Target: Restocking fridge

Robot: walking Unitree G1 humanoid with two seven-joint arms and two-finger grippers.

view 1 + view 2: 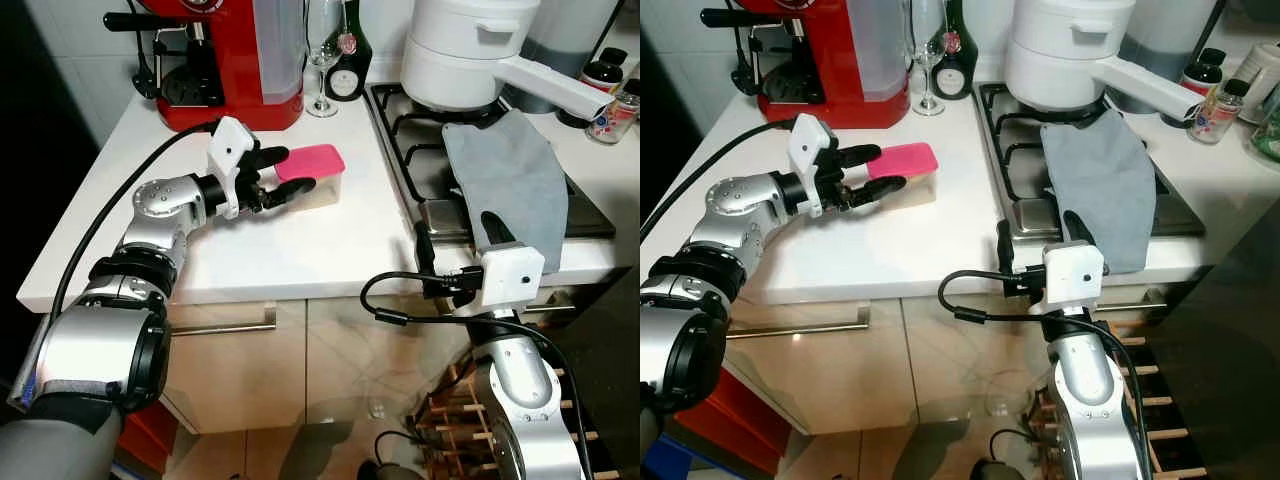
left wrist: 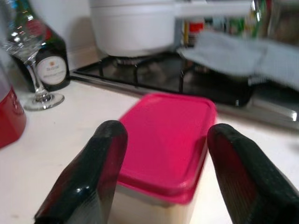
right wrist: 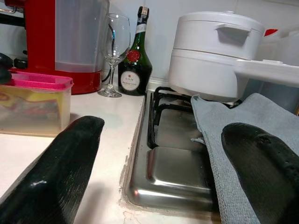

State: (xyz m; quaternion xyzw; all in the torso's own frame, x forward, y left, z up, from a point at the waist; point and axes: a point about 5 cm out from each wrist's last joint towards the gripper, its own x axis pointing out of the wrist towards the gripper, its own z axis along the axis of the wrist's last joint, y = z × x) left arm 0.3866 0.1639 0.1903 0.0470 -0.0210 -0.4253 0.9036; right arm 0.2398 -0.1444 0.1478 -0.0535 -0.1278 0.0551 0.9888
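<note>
A clear food container with a pink lid (image 1: pixel 311 172) is seen standing on the white countertop (image 1: pixel 300 245), with the gas hob (image 1: pixel 420 150) just at its three o'clock and the red coffee machine (image 1: pixel 215 60) at its eleven o'clock. The left gripper (image 1: pixel 283 172) is held at the container's nine o'clock end, its two black fingers (image 2: pixel 88 186) spread wide, one along each side of the lid; whether the box is touched cannot be told. From the left wrist view the pink lid is framed between the two fingertips. The right gripper (image 1: pixel 1040 235) is held at the counter's front edge, at about four o'clock from the container and well apart from it, with its fingers (image 3: pixel 60 172) opened wide and nothing between them. A grey cloth (image 1: pixel 510 175) is draped over the hob, and a white pot (image 1: pixel 465 50) is set at the cloth's twelve o'clock. A wine glass (image 1: pixel 322 60) and a dark bottle (image 1: pixel 347 55) are placed at the container's twelve o'clock.
</note>
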